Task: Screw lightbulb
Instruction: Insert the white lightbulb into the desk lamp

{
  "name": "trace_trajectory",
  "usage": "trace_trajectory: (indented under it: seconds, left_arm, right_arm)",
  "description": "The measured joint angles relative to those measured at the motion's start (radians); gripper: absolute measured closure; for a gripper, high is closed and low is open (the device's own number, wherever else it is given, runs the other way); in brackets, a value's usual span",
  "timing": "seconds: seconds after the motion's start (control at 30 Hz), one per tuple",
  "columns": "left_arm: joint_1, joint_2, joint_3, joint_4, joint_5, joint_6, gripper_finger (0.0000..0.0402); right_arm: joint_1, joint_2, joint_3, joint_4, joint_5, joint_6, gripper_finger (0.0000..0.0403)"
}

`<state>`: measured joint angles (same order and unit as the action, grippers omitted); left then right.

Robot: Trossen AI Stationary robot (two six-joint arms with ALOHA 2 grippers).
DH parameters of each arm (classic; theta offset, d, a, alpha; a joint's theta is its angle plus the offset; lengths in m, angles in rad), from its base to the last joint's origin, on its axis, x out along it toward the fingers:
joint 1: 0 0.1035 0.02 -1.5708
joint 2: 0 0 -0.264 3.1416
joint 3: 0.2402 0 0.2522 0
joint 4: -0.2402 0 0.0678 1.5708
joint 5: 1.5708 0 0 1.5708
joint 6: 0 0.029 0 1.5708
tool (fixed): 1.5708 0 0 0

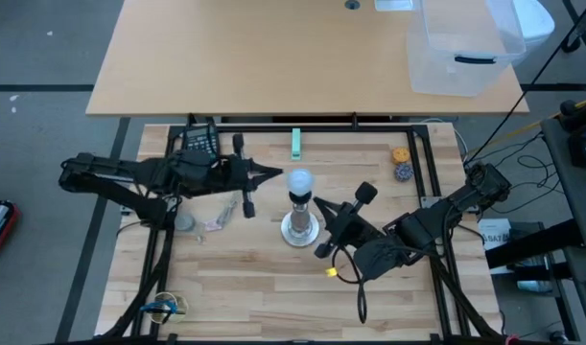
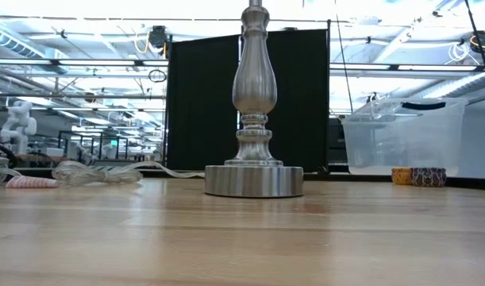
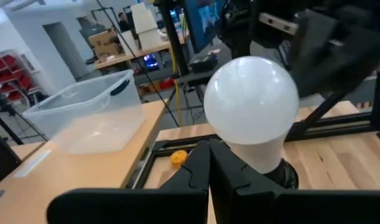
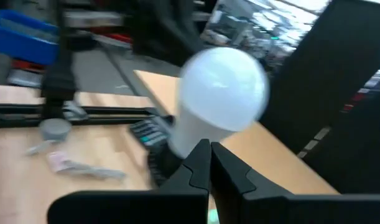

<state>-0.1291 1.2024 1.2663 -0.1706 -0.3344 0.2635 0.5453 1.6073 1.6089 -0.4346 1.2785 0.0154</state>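
The white frosted lightbulb (image 1: 299, 181) stands upright with its base in the black socket (image 3: 284, 175) on top of the silver round-based stand (image 1: 300, 228), at the table's middle. The stand's stem (image 2: 254, 87) shows in the low view; the bulb is above that picture. My left gripper (image 1: 276, 173) is shut, level with the bulb (image 3: 252, 106) on its left side. My right gripper (image 1: 318, 202) is shut, close to the bulb's (image 4: 222, 93) near right side, pointing at its neck. My left gripper has its shut fingertips (image 3: 202, 155) a little off the bulb's globe, at its far left, coming level from the table's left. My right gripper has its shut fingertips (image 4: 202, 155) just below the bulb's neck (image 4: 190, 134), coming from the near right; I cannot tell whether they touch.
A clear plastic bin (image 1: 460, 48) stands on the far table. A clear cord and small bits (image 1: 216, 216) and a grey disc (image 1: 184, 222) lie left of the stand. A green piece (image 1: 296, 144) and two small rolls (image 1: 401, 161) lie at the far side.
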Motion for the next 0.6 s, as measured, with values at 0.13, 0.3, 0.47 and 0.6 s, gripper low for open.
trace_trajectory:
  seconds: [0.13,0.3,0.47,0.6]
  left_arm:
    - [-0.042,-0.006,0.0,-0.01,-0.001,0.007,0.0401]
    - [-0.08,-0.001,0.0,-0.002,0.0,0.034,0.0401]
    - [-0.089,0.005,-0.002,0.001,-0.001,0.033,0.0401]
    - [-0.098,0.004,-0.002,0.014,0.017,0.034,0.0401]
  right_arm:
    - [-0.007,0.0,0.0,-0.005,0.096,-0.006,0.0403]
    - [-0.039,0.0,0.0,0.014,0.137,-0.043,0.0403]
    - [-0.077,0.0,0.0,0.071,0.132,-0.108,0.0403]
    - [-0.096,0.0,0.0,0.124,0.118,-0.175,0.0403]
